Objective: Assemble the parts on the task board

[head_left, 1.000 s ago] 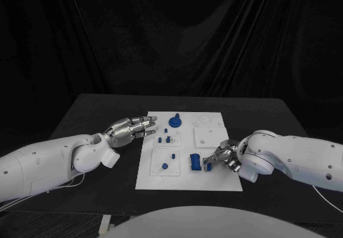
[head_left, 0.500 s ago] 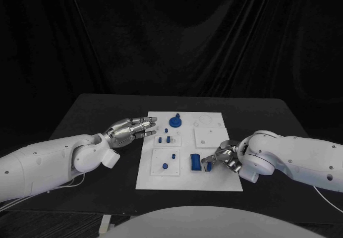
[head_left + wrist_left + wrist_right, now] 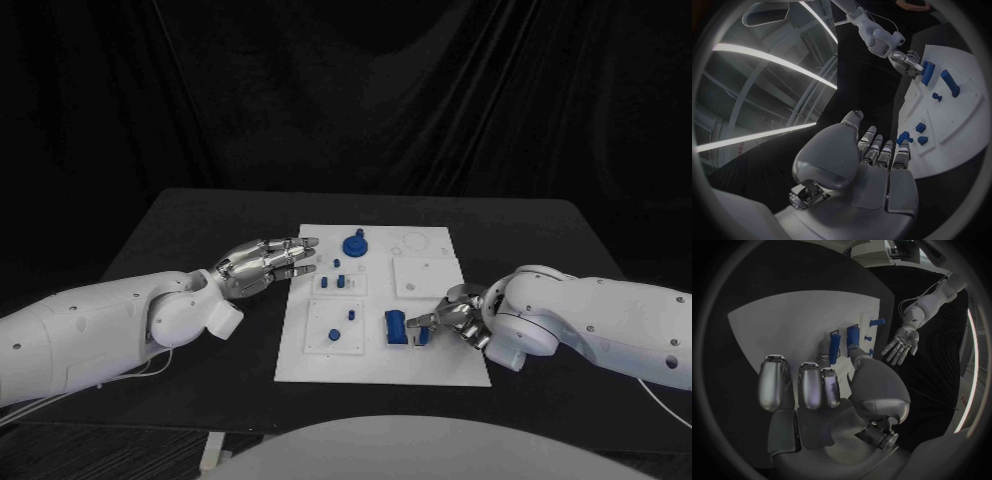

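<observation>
The white task board (image 3: 378, 355) lies mid-table with blue parts on it. A tall blue block (image 3: 394, 328) stands near its front, with a smaller blue block (image 3: 420, 336) just right of it. My right hand (image 3: 453, 318) pinches the smaller block (image 3: 834, 347) between thumb and a fingertip; its other fingers (image 3: 773, 385) are curled in. The tall block (image 3: 852, 334) stands just past the thumb. My left hand (image 3: 268, 260) hovers open at the board's left edge, fingers spread and holding nothing. From the left wrist, that hand (image 3: 873, 165) faces the board (image 3: 961, 120).
A blue knob (image 3: 353, 243) stands at the board's far end. Small blue pegs (image 3: 335, 283) sit in the middle left and two more (image 3: 335, 334) front left. A raised white square (image 3: 426, 275) lies right of centre. Bare black table (image 3: 188, 230) surrounds the board.
The right forearm has sunk very slightly while its hand stays at the small blue block. The left hand has not moved.
</observation>
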